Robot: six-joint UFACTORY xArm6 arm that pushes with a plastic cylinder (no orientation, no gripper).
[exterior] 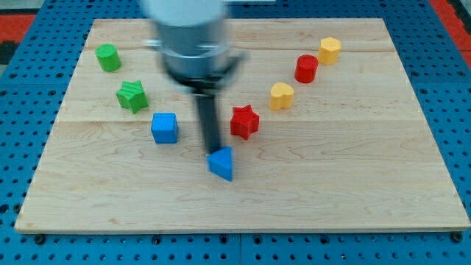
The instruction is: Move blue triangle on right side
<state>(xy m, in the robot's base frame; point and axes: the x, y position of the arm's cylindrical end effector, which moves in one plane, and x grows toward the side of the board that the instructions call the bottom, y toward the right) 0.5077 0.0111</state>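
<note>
The blue triangle (221, 163) lies near the middle of the wooden board (353, 184), a little below centre. My rod comes down from the view's top and my tip (213, 152) stands at the triangle's upper left edge, touching or nearly touching it. The arm's grey body is blurred above the rod.
A blue cube (165, 127) sits left of the tip. A red star (244, 121) sits up and right of it. A green star (132, 96) and a green cylinder (108, 57) lie at upper left. A yellow block (281, 96), a red cylinder (306, 68) and another yellow block (330, 50) run toward upper right.
</note>
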